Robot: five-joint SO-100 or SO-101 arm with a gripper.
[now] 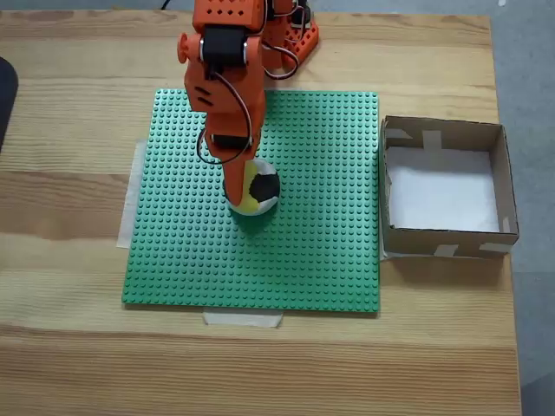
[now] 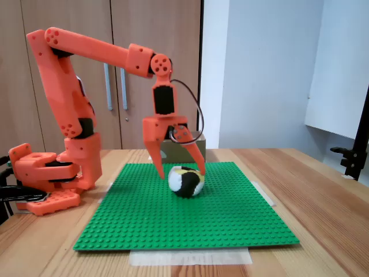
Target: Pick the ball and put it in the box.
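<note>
The ball [image 1: 260, 190], patched yellow, black and white, rests on the green studded baseplate [image 1: 329, 251] near its middle. My orange gripper [image 2: 183, 173] hangs straight down over the ball [image 2: 185, 181], open, with one finger on each side of it and both tips close to its flanks. In the fixed view from above, the gripper [image 1: 251, 184] and wrist cover the ball's left part. The box [image 1: 442, 238], shallow brown cardboard with a white bottom, stands on the table just off the plate's right edge. In the side view one corner of the box [image 2: 199, 140] peeks out behind the gripper.
The arm's base [image 2: 49, 184] sits at the plate's far edge. Tape strips [image 1: 243, 318] hold the baseplate [image 2: 173, 225] to the wooden table [image 1: 69, 347]. A black stand [image 2: 354, 156] rises at the right of the side view.
</note>
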